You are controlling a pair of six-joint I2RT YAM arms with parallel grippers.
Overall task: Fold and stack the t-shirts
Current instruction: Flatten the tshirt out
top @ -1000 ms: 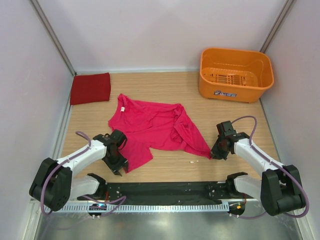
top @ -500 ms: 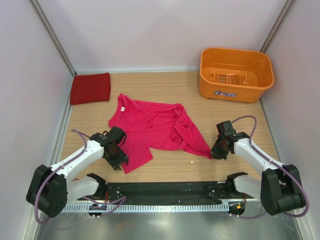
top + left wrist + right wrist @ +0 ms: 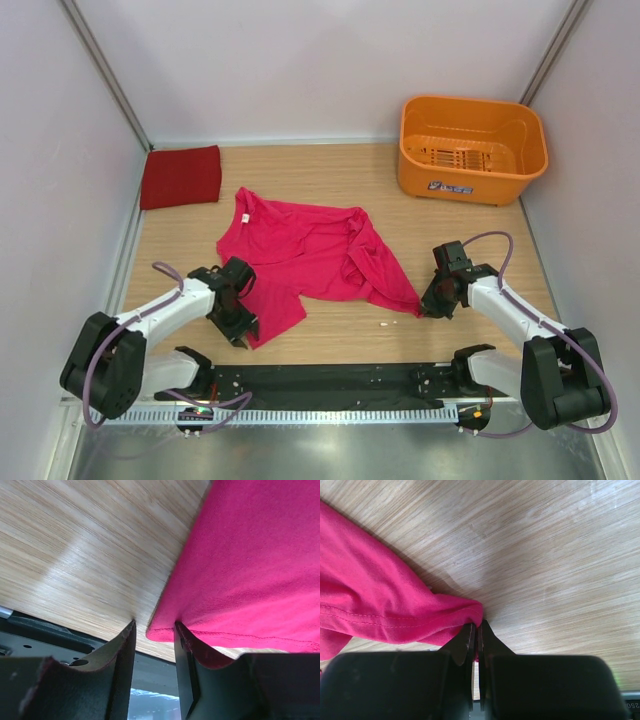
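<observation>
The bright magenta t-shirt (image 3: pixel 310 255) lies spread and rumpled on the wooden table. My left gripper (image 3: pixel 238 334) is low at its near-left corner, open. In the left wrist view the hem corner (image 3: pixel 165 630) pokes between the two parted fingers of that gripper (image 3: pixel 154 625), and one finger (image 3: pixel 192 650) rests against the cloth (image 3: pixel 250 555). My right gripper (image 3: pixel 425 310) is shut on the shirt's near-right corner; the right wrist view shows its tips (image 3: pixel 476 625) pinching a fold of magenta cloth (image 3: pixel 370 600). The crimson t-shirt (image 3: pixel 181 176) sits folded flat at the far left.
An orange plastic basket (image 3: pixel 500 170) stands at the far right corner. A black strip and a metal rail (image 3: pixel 330 380) run along the table's near edge, just in front of the left gripper. White walls close in both sides.
The left gripper drew slightly up and left, then came back down to the shirt's near-left corner. The right gripper and the shirt have kept still.
</observation>
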